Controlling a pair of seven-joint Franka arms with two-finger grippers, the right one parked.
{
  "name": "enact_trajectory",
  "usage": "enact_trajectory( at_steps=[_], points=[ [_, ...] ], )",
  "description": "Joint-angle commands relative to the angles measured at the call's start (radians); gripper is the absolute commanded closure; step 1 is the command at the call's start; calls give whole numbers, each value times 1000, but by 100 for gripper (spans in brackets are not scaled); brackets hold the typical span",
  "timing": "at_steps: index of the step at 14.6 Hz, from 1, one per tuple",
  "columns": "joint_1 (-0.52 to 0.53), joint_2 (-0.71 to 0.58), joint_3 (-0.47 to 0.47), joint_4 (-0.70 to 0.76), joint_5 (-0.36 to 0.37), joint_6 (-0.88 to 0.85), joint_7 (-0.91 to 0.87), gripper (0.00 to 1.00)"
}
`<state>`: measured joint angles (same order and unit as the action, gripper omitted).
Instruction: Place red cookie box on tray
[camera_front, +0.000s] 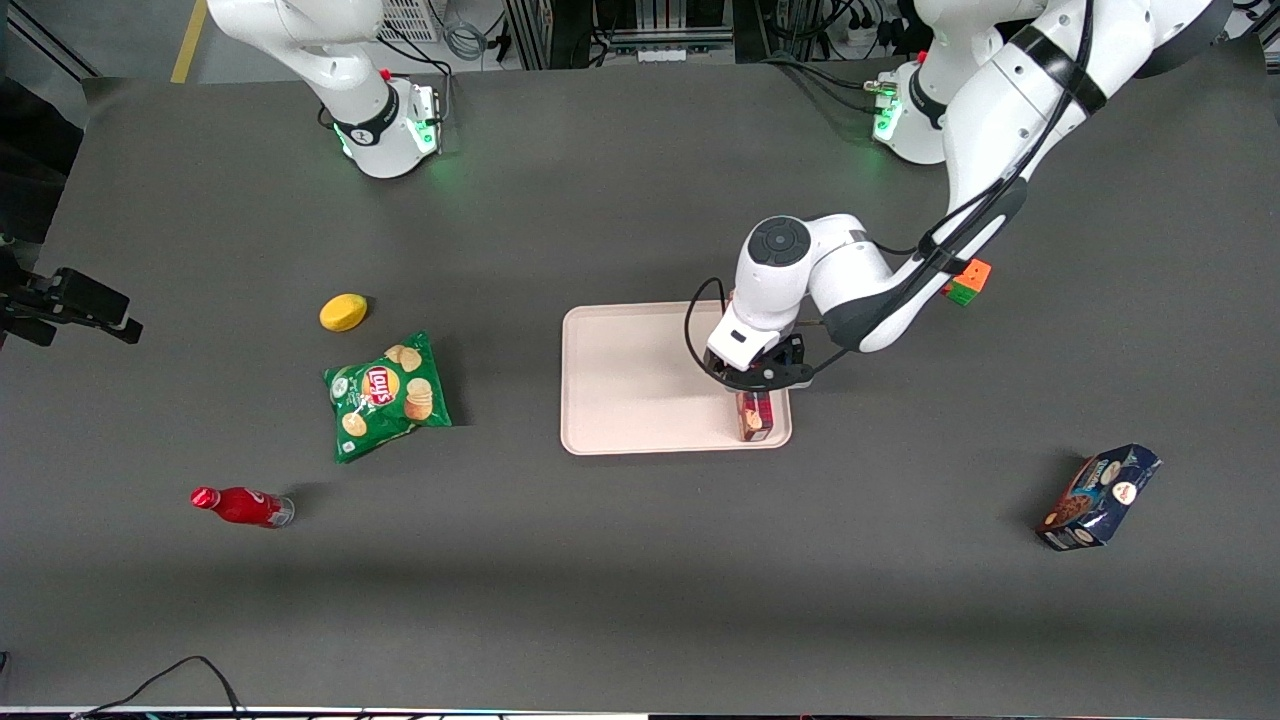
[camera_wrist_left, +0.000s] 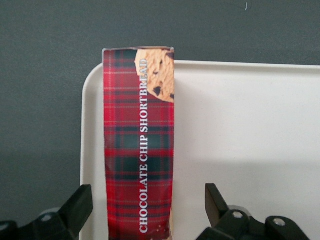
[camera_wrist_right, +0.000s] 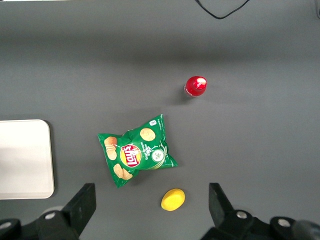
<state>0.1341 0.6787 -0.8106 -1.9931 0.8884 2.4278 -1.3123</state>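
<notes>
**Release of box on tray: clearance before retreat**

Front view. A dark grey table (camera_front: 640, 560) fills the frame. The pale pink tray (camera_front: 630, 380) lies near its middle. The red cookie box (camera_front: 755, 417) is seen on the tray, along the edge toward the working arm's end and at the corner nearer the camera. The gripper (camera_front: 760, 378) hangs directly over the box's farther end, so contact there cannot be judged from this view. Also noted: a chips bag (camera_front: 387, 396), a yellow lemon-like item (camera_front: 343, 312) and a red bottle (camera_front: 240, 506) toward the parked arm's end; a dark blue cookie package (camera_front: 1098, 497) and a small coloured cube (camera_front: 966, 281) toward the working arm's end.

Left wrist view. The box (camera_wrist_left: 139, 145) is seen lying along the tray's rim (camera_wrist_left: 86, 150), its cookie-picture end reaching the rounded corner and possibly overhanging the rim slightly. The two fingertips (camera_wrist_left: 80, 202) are spread wide, with a gap on each side of the box; nothing is gripped. The placement is judged essentially done. The step is best finished with a straight upward lift, fingers kept apart, so the box is not dragged over the rim.

Right wrist view. Only one end of the tray (camera_wrist_right: 25, 160) is shown, with the chips bag, bottle and yellow item; the box is not in view.
</notes>
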Motion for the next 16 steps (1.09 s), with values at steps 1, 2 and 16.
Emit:
enact_trajectory(
  at_steps=[1,2,16],
  points=[
    [-1,-5,1,-1,11,4,-22,0],
    [-1,-11,-2,10,11,-4,-19,0],
    [122,-362,-144,522,-541,-840,556,0]
  ],
)
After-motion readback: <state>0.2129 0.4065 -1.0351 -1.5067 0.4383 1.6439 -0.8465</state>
